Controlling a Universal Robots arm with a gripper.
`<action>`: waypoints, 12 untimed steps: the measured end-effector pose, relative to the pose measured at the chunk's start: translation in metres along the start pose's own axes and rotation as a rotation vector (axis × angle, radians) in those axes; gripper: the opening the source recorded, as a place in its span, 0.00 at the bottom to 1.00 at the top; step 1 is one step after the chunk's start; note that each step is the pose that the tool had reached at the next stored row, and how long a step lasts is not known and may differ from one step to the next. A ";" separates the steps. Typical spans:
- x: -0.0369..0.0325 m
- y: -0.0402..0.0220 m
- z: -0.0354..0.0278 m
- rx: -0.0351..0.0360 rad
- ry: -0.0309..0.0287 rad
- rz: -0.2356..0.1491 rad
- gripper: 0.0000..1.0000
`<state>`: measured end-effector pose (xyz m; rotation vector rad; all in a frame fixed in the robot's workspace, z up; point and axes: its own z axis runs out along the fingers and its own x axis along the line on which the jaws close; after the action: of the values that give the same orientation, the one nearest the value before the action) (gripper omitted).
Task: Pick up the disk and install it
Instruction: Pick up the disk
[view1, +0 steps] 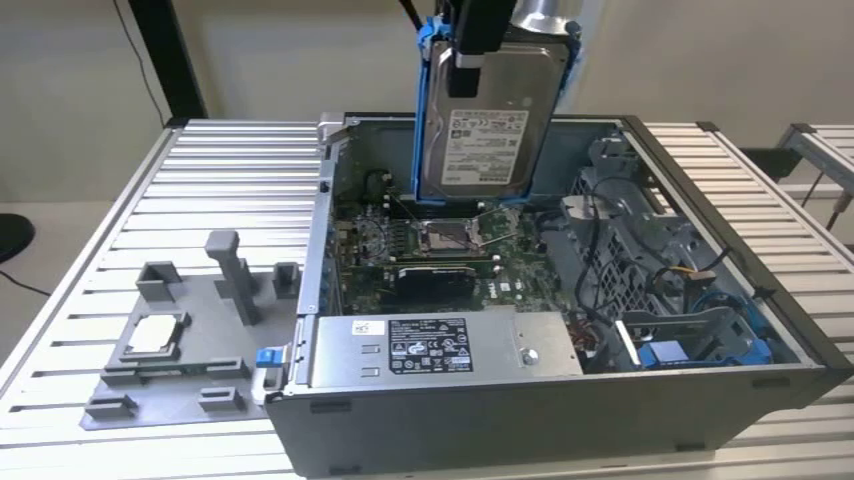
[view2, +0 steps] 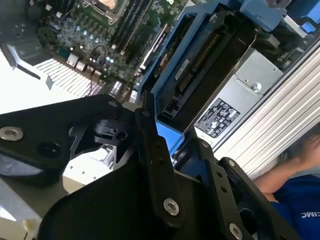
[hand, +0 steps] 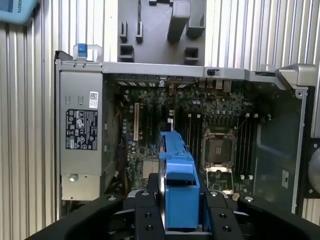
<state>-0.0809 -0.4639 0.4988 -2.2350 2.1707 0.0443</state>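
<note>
We had the jaws clamped on the disk (view1: 487, 135). It hung upright, well clear above the open computer case (view1: 534, 420), directly over the case's motherboard (view1: 374, 235).

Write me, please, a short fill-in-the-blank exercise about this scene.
1. The gripper holds the disk in a carrier coloured ____.
2. The disk hangs ____ the open computer case, not yet inside it.
3. The small square chip lies on the grey fixture at the exterior view's ____ of the case.
Missing words: blue; above; left.
</note>
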 end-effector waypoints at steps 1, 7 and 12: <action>0.0019 -0.0020 -0.0001 -0.0005 0.0000 0.000 0.00; 0.0152 -0.0169 -0.0006 -0.0061 -0.0003 0.000 0.00; 0.0240 -0.0271 -0.0010 -0.0083 -0.0002 0.000 0.00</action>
<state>-0.0531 -0.4871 0.4988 -2.2390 2.1748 0.0536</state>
